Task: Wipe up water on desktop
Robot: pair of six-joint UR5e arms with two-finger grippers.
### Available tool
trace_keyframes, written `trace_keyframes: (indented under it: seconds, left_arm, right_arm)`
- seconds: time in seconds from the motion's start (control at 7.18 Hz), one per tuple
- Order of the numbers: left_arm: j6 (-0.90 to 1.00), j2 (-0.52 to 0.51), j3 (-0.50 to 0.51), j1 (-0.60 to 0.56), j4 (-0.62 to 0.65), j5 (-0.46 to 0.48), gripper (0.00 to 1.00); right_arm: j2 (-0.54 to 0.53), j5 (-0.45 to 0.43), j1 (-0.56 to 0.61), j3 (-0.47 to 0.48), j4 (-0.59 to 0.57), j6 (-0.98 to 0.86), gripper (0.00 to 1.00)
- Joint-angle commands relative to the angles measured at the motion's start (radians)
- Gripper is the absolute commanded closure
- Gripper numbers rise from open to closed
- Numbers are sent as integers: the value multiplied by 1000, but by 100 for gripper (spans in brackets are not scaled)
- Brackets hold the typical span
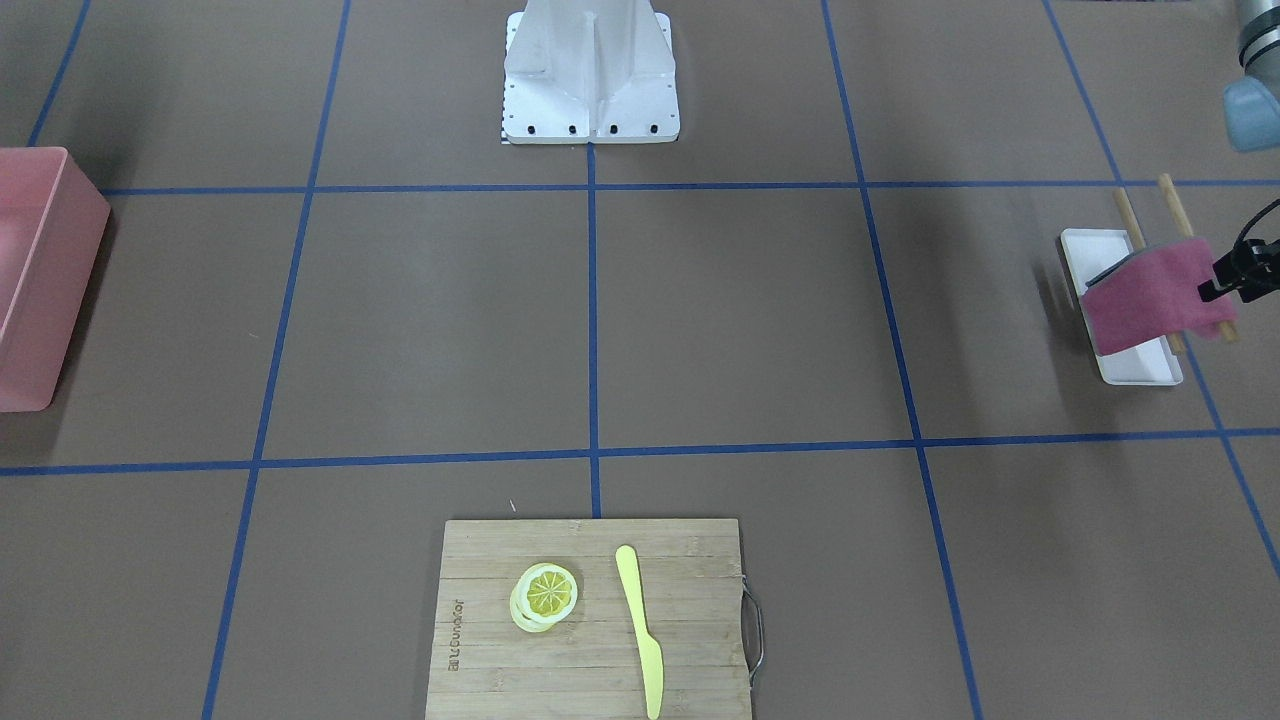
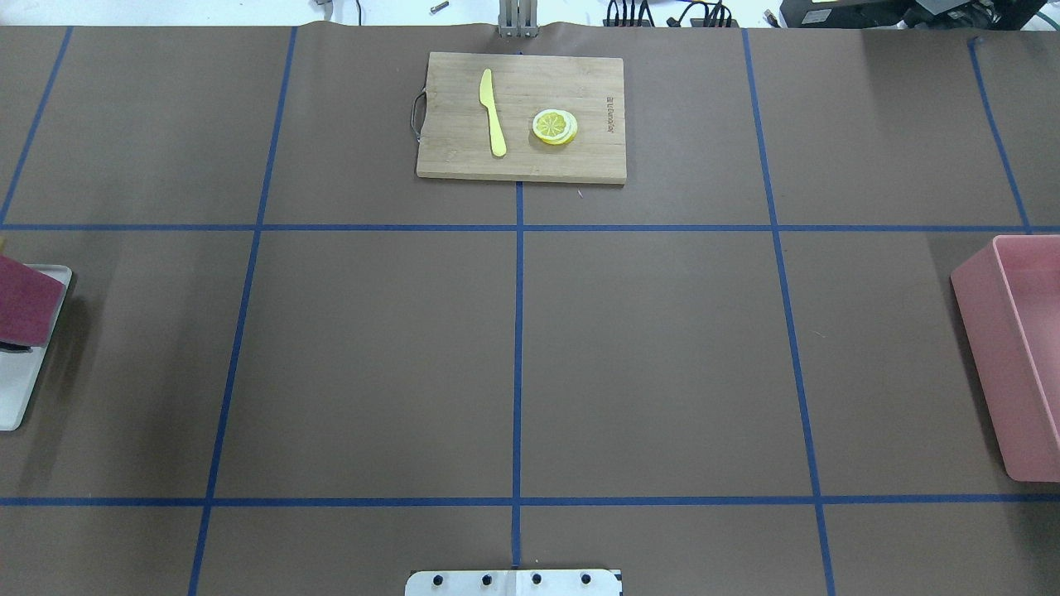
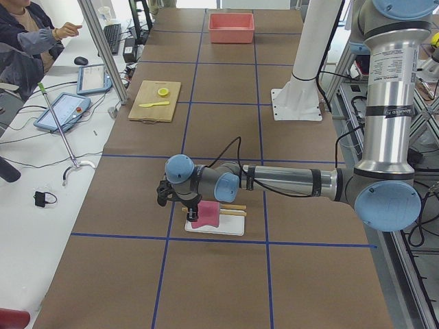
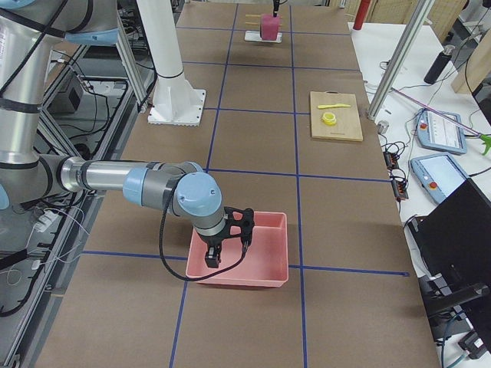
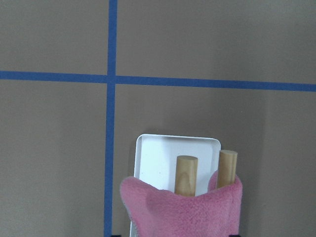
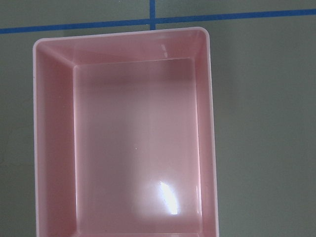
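The brown desktop (image 2: 646, 348) with blue tape lines shows no water that I can make out. A pink cloth (image 1: 1150, 300) hangs over two wooden rods (image 5: 186, 173) above a white tray (image 1: 1135, 365) at the table's left end. My left gripper (image 1: 1225, 285) is closing on the cloth's edge, and the cloth sits tilted over the tray. In the left wrist view the cloth (image 5: 182, 212) fills the middle of the bottom edge. My right gripper (image 4: 226, 245) hangs over a pink bin (image 4: 261, 261); whether it is open or shut I cannot tell.
A bamboo cutting board (image 2: 522, 116) with a yellow knife (image 2: 493, 112) and lemon slices (image 2: 555, 127) lies at the far middle. The pink bin (image 2: 1019, 348) stands at the right end. The white robot base (image 1: 590, 75) is at the near edge.
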Motion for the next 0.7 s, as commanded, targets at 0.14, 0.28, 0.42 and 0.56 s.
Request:
trace_keyframes:
  seconds: [0.14, 0.28, 0.42, 0.56]
  left_arm:
    - [0, -1, -3, 3, 0, 0, 80]
    - [0, -1, -4, 3, 4, -2, 96]
    - [0, -1, -6, 2, 5, -2, 100]
    - [0, -1, -13, 2, 10, -2, 100]
  right_arm:
    - [3, 0, 0, 1, 0, -2, 0]
    - [5, 0, 0, 2, 0, -2, 0]
    - [6, 0, 0, 0, 2, -2, 0]
    - [6, 0, 0, 1, 0, -2, 0]
